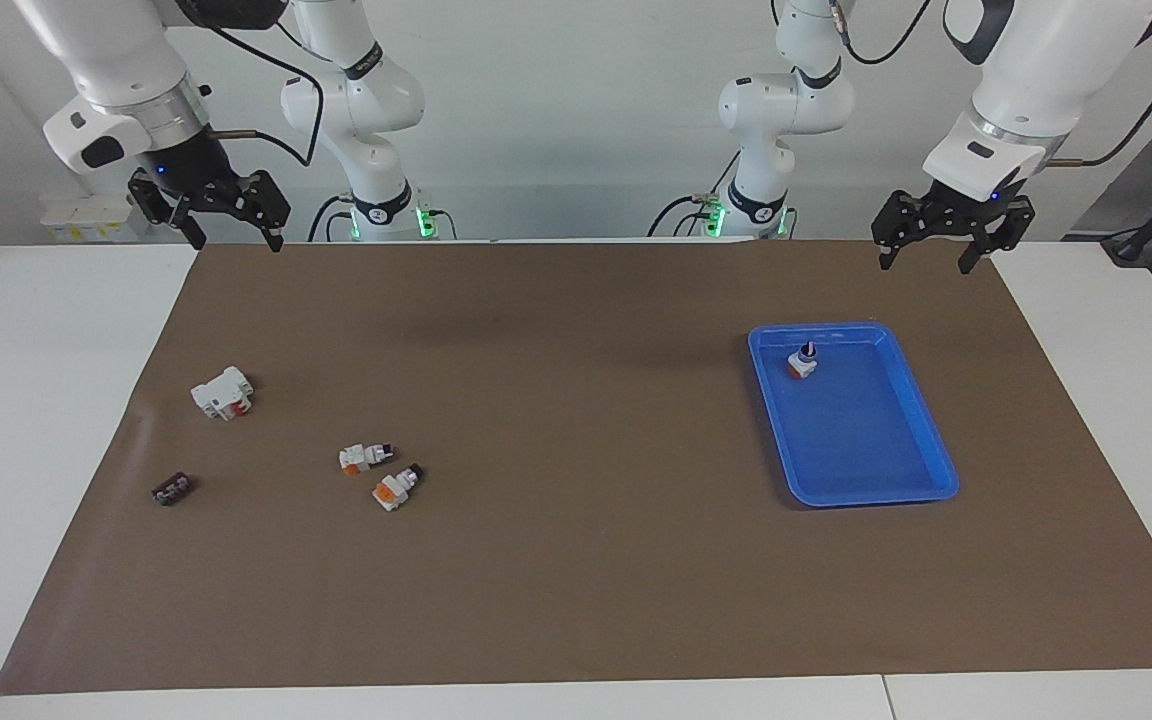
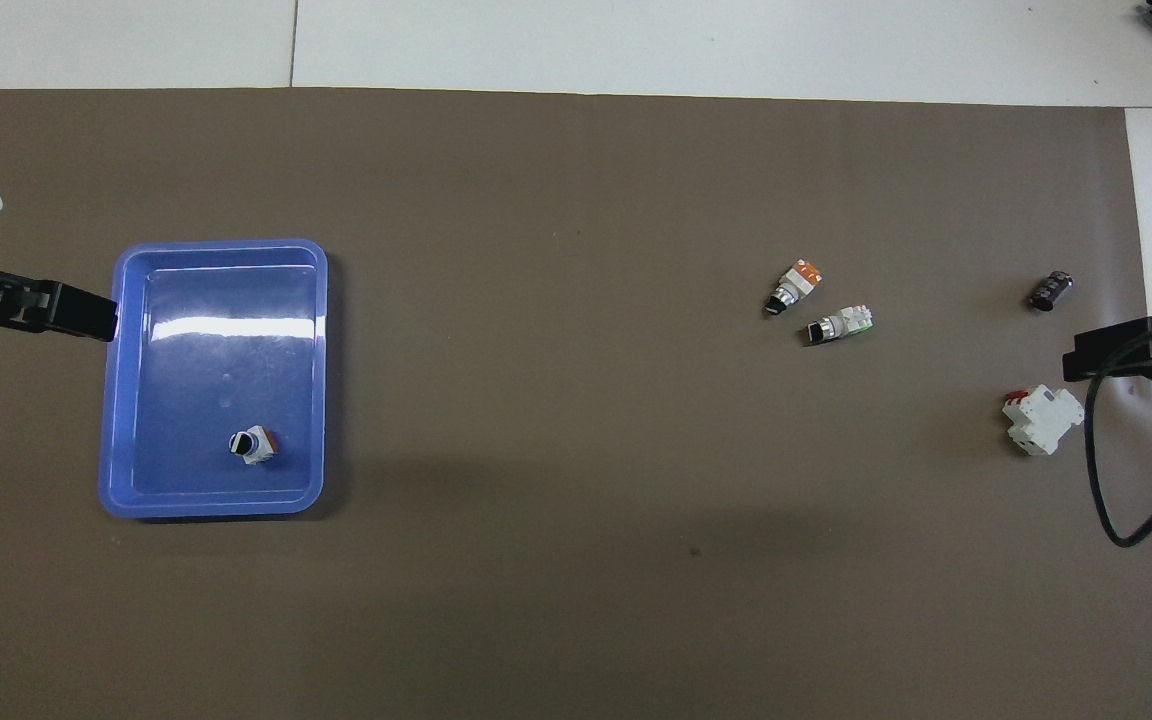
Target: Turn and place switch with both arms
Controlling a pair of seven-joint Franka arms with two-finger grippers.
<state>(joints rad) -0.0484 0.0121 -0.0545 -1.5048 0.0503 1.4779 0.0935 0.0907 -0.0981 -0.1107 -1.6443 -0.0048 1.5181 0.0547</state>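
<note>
Standing switch (image 1: 803, 362): upright in the blue tray (image 1: 921, 420), knob up, at the tray's corner nearest the robots.
Left gripper (image 1: 946, 258): released, empty, raised over the mat's edge by the left arm's base.
Right gripper (image 1: 231, 236): released, empty, raised over the mat's corner by the right arm's base.

The switch (image 1: 803, 362) is a tiny white plastic part that stands upright in the blue tray (image 1: 921, 440), with its black knob on top and a reddish side near its base. It stands in the part of the tray nearest to the robots, at about 11 o'clock from the tray's middle in the facing view, close to the rim but apart from it.
</note>
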